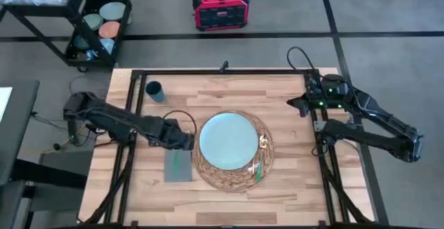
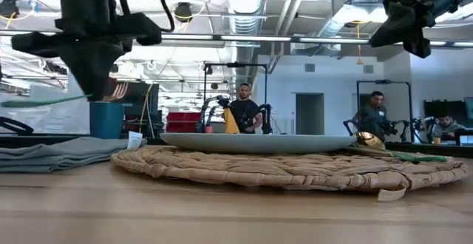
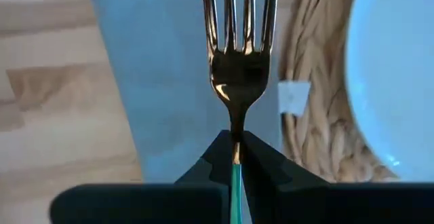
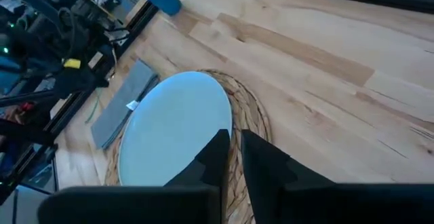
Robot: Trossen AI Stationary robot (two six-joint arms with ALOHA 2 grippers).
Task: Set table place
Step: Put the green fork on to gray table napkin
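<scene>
A round woven mat (image 1: 239, 173) lies at the middle of the table (image 1: 291, 194) with a pale blue plate (image 1: 227, 142) on it. Left of the mat lies a grey napkin (image 1: 173, 172). My left gripper (image 1: 186, 140) hovers over the napkin, shut on a gold fork with a green handle (image 3: 237, 68). Another green-handled piece of cutlery (image 1: 259, 168) rests on the mat's right part. A dark blue cup (image 1: 154, 90) stands at the far left. My right gripper (image 1: 302, 104) hangs shut above the table's far right, touching nothing. My left gripper pinches the fork between its two fingers at the neck (image 3: 236, 149), where the gold stem meets the green handle. The tines reach forward beyond the fingertips and the handle (image 2: 41, 100) runs back past them. The fork hangs about level, clear of the napkin (image 3: 169, 61).
A black frame (image 1: 208, 71) edges the table. Beside the table's far left corner stands a black cart (image 1: 97, 28) with bowls, and a red box (image 1: 220, 8) sits on the floor beyond the far edge. People show in the room behind.
</scene>
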